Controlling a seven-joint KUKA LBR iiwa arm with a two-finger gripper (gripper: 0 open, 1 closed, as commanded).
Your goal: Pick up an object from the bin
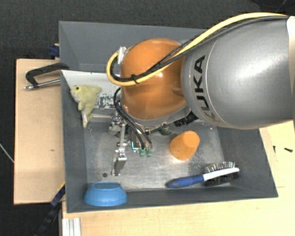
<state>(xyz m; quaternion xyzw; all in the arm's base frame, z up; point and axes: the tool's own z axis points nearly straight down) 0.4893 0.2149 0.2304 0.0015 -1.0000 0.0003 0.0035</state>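
Observation:
My gripper (pixel 119 157) reaches down under the orange wrist cover to the left middle of the bin, low over bare floor. A yellow-green plush toy (pixel 85 100) lies up and to its left by the left wall. A blue round bowl (pixel 104 194) sits below it at the front wall. An orange foam cylinder (pixel 184 145) lies to its right, apart from it. None of these touches the gripper.
A brush with a blue handle and black bristles (pixel 206 176) lies at the front right. A white card with a printed label (pixel 104 100) leans at the back left behind the plush toy. The arm and its orange cover hide the bin's back middle.

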